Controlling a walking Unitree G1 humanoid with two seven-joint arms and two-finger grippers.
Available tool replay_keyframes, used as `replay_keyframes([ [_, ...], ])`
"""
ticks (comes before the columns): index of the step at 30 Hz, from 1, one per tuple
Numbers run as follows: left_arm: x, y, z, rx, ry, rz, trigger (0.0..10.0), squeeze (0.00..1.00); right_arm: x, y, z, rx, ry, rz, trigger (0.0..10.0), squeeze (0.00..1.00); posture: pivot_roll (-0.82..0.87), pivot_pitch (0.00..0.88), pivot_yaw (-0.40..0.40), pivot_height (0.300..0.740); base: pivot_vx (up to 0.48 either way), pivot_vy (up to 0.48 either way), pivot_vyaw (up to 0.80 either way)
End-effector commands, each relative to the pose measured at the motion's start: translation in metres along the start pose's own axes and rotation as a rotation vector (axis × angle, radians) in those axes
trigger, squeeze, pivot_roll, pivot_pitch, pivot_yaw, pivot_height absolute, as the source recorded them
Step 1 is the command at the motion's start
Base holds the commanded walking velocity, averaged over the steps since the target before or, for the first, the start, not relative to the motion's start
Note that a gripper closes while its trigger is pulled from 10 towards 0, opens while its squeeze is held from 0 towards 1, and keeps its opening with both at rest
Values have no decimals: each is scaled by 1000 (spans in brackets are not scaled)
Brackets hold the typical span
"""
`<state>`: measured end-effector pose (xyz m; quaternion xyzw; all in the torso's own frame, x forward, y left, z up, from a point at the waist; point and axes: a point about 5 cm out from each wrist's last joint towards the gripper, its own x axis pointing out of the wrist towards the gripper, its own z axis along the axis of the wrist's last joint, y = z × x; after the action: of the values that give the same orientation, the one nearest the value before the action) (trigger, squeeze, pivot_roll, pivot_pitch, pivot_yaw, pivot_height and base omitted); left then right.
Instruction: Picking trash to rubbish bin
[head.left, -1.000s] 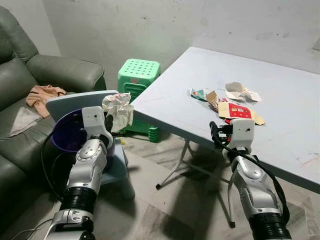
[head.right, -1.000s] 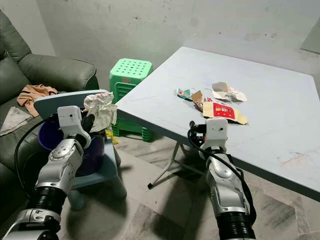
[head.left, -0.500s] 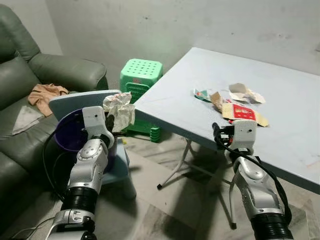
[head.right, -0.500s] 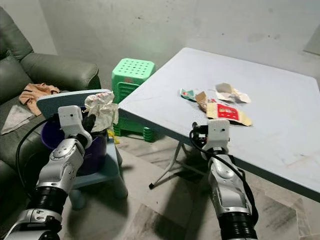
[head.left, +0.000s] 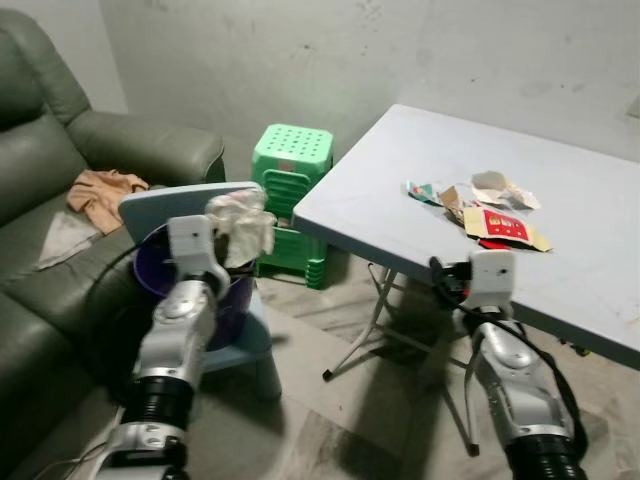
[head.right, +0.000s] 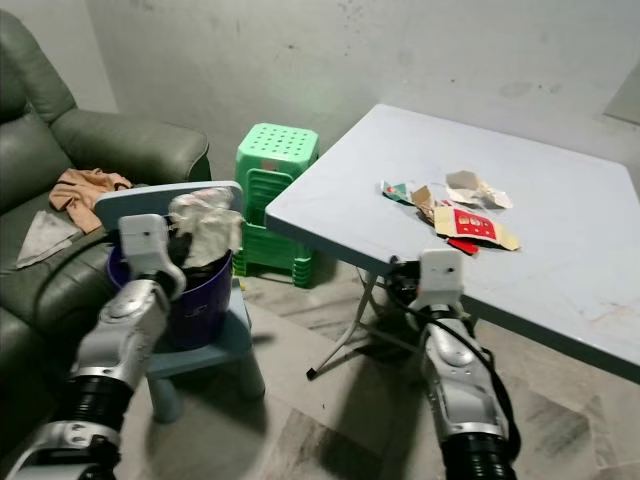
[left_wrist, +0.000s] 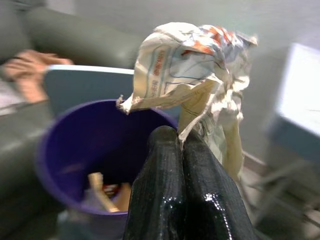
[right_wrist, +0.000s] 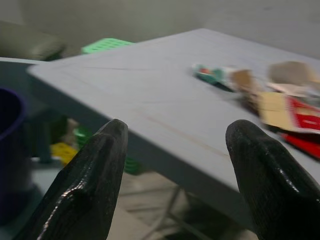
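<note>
My left gripper (left_wrist: 181, 137) is shut on a crumpled paper wrapper (left_wrist: 192, 70), white with orange print. It holds the crumpled wrapper (head.left: 243, 222) just above the near rim of a purple rubbish bin (head.left: 160, 280) that stands on a small blue chair (head.left: 190, 205). Inside the rubbish bin (left_wrist: 92, 145) lie a few scraps. My right gripper (right_wrist: 172, 150) is open and empty in front of the near edge of the pale blue table (head.left: 400, 215). Several paper scraps (head.left: 500, 205), one a red and yellow packet (head.right: 472, 225), lie on the table's middle part.
A green plastic stool (head.left: 290, 165) stands between the chair and the table. A grey-green sofa (head.left: 60, 180) with a tan cloth (head.left: 100, 190) and a grey cloth is at the left. The table's folding legs (head.left: 375, 320) stand on the tiled floor.
The camera has shifted, so the whole scene sits further right in the picture. The left gripper with the wrapper has come a little lower and closer over the bin. The right gripper stays open.
</note>
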<state>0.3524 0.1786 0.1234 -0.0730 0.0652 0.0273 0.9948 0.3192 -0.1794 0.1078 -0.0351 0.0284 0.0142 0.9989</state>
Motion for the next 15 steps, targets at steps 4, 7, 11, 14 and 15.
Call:
replay_keyframes([
  [4,0,-9,0,-9,8,-11,10000,0,0,-6,3,-3,0,-1,10000,0,-35,0,-56,740,0,0,800],
  [7,-1,-9,-1,-23,13,-7,10000,0,0,-6,2,3,3,9,10000,0,-32,0,-58,740,0,0,800],
  [11,-1,-9,-1,-24,17,-10,10000,0,1,-6,3,5,3,19,10000,0,-31,0,-60,740,0,0,800],
  [14,-2,-9,-2,-22,21,-10,10000,0,1,-6,3,2,0,21,10000,0,-30,0,-62,740,0,0,800],
  [15,-2,-9,-3,-23,23,-10,10000,0,1,-6,3,2,0,23,10000,0,-30,0,-62,740,0,0,800],
])
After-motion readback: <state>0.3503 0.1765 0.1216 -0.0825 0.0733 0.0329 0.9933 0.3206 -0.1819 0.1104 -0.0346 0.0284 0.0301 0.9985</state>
